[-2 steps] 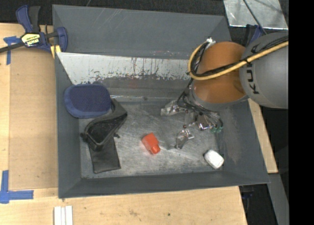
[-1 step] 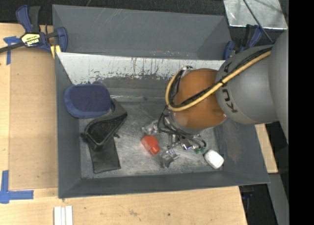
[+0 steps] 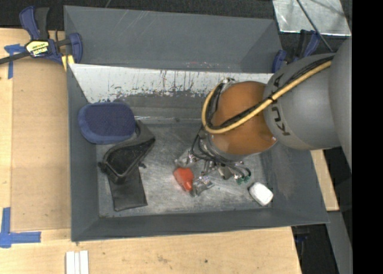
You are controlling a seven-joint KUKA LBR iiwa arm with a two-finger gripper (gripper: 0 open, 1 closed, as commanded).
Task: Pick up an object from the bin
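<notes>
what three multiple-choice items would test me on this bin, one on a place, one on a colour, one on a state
1. Where in the grey metal bin does the blue oval padded cushion lie? A rear left; B front right; C centre.
2. What colour is the small rounded lump nearest the gripper? A yellow; B red; C purple.
3. The small white rounded block: A is stacked on the cushion; B stands on the rim; C lies on the floor by itself.
Answers: 1 A, it sits by the left wall near the back; 2 B, red shows right beside the gripper; 3 C, it rests on the floor at front right, apart from the rest.
</notes>
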